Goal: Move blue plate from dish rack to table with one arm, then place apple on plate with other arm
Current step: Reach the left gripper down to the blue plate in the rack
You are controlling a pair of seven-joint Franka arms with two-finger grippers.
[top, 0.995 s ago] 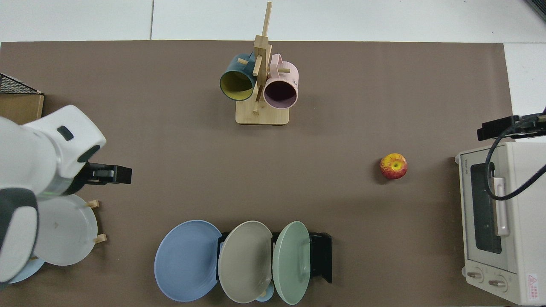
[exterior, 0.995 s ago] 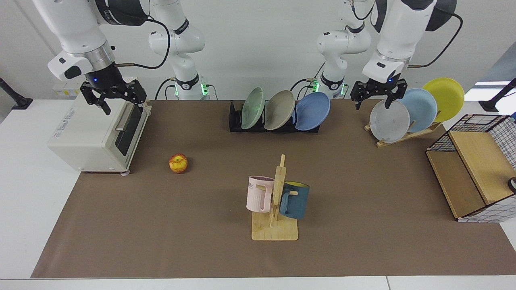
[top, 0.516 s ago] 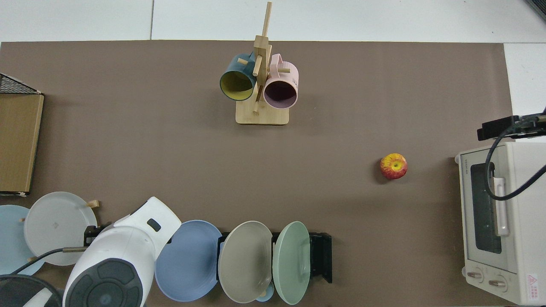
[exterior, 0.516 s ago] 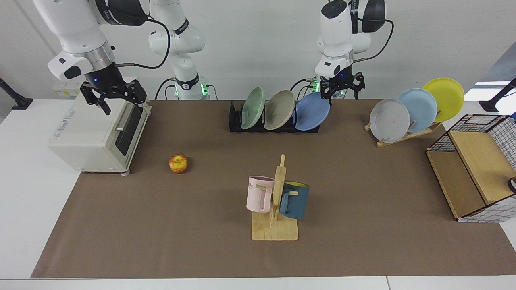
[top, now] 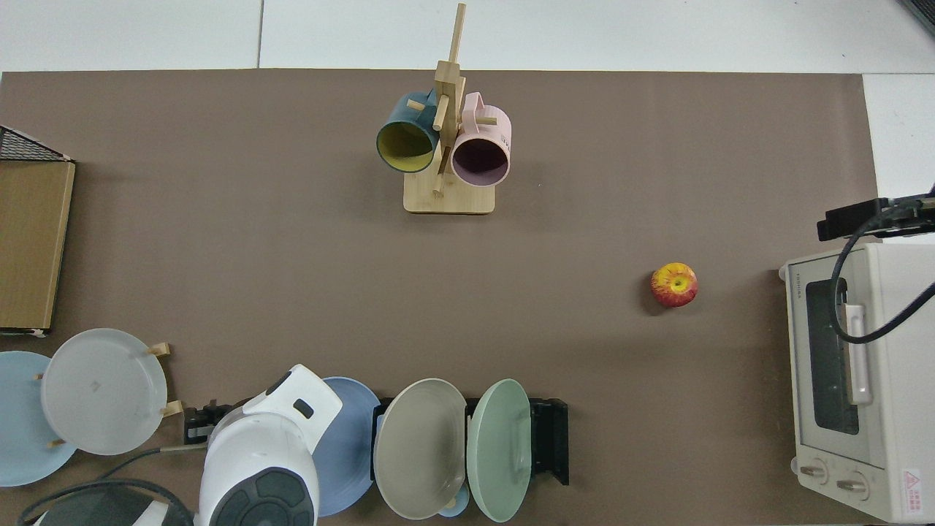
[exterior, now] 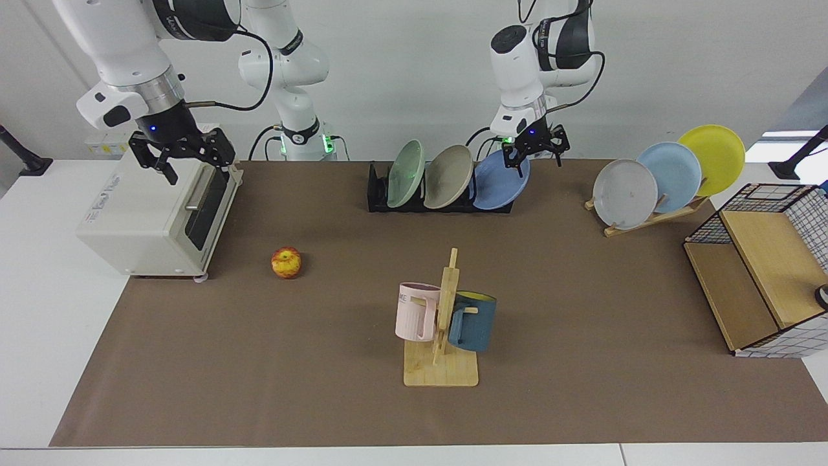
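Since the earlier frames the left gripper [exterior: 536, 153] has swung away from the slanted light-wood plate stand [exterior: 647, 217] and now hangs at the top edge of the round periwinkle-blue plate [exterior: 499, 183]. Its jaws are spread open, one finger in front of the plate's upper rim, holding nothing. In the top view the white wrist covers the jaws and much of the plate [top: 343, 438], so contact cannot be judged there.

The blue plate leans in the end slot of the low black slotted dish rack [exterior: 378, 191], beside a beige plate [exterior: 447, 176] and a pale green plate [exterior: 406, 172] in the same rack.

The right gripper [exterior: 184, 157] waits above the cream toaster oven [exterior: 152, 217], well away from the rack, jaws open and empty; in the top view only a dark part of it shows at the frame edge.

The small red-and-yellow apple [exterior: 286, 262] sits on the brown-matted tabletop [exterior: 259, 362], between the oven and the rack. A wooden mug tree [exterior: 443, 336] with a pink and a dark blue mug stands in front of the rack.
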